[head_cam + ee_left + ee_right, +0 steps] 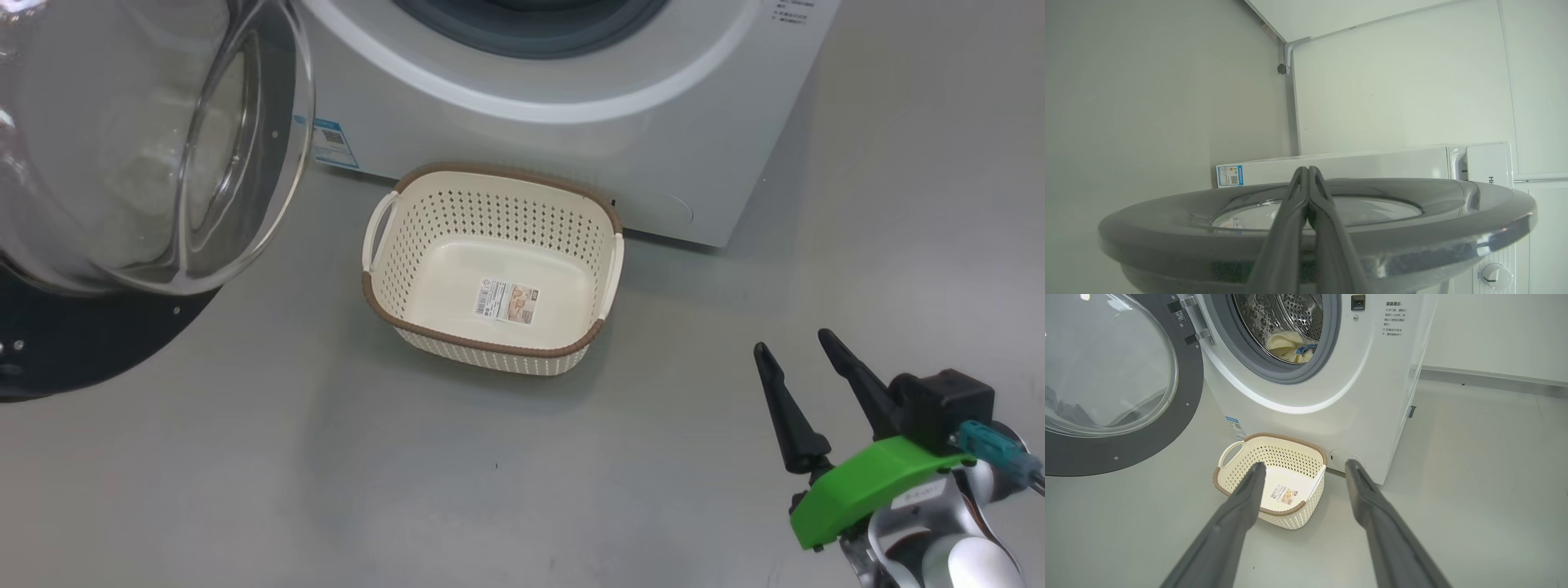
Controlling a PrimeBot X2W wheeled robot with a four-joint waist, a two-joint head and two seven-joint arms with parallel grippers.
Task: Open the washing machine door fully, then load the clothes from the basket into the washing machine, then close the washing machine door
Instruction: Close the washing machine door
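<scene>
The washing machine door [82, 335] stands swung open at the left, its glass bowl bulging toward me. The white washing machine [571, 147] fills the top of the head view. On the floor before it sits the basket [490, 347], with just a label on its floor. In the right wrist view, the cream clothes [1286, 345] with a blue band lie inside the steel drum. My right gripper [793, 340] hangs open at the lower right, well clear of the basket [1286, 437]. My left gripper [1308, 168] is shut, its fingers lying over the outer face of the door [1167, 228]; I cannot tell whether they touch it.
Grey floor spreads in front of and to the right of the machine [1331, 408]. A blue label sticker [333, 143] sits low on the machine's front, and a white wall [1494, 330] runs behind to the right.
</scene>
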